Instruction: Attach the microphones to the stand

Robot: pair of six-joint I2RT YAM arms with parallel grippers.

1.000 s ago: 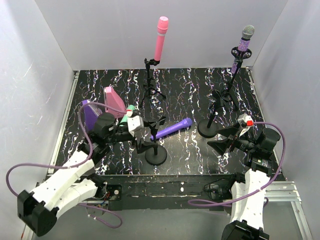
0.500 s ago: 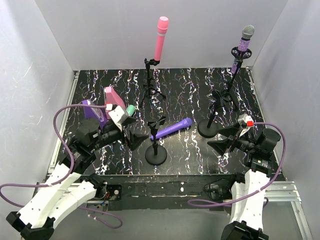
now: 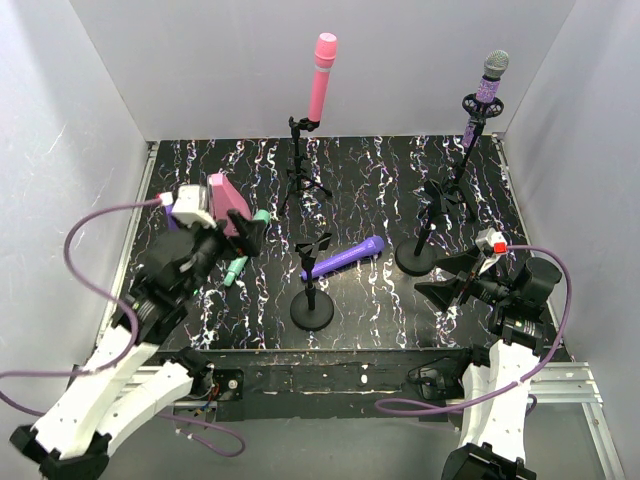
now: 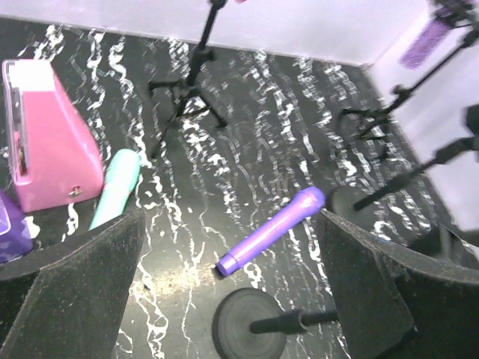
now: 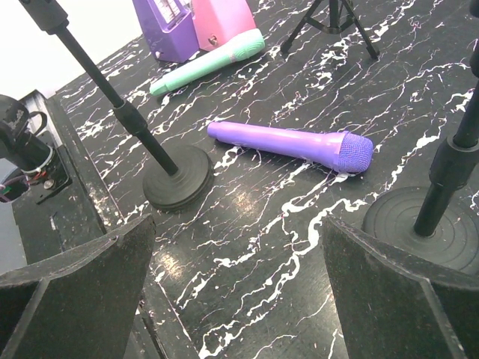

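Microphones: four slim toy handhelds, smooth plastic barrels w/ rounded textured heads.
Pink mic: upright, clipped atop thin black tripod stand, back centre.
Glittery purple mic: silver-grey head, upright on tall stand, back right.
Plain purple mic: flat on surface, lying diagonal, head toward back right, btw front disc-base stand and right disc-base stand.
Mint green mic: flat on surface, just beside pink wedge box; purple wedge box on the far side of the pink one.
Surface: glossy black w/ white and purple marble veining.
Left jaws: wide open, holding nothing. Top view: hanging over the mint green mic's middle. Wrist view: mint mic sits just outside one dark foam pad; plain purple mic shows in the gap, further off.
Right jaws: wide open, holding nothing, raised well above the table at front right near the right disc base. Wrist view: plain purple mic lies ahead in the gap btw pads, well apart.
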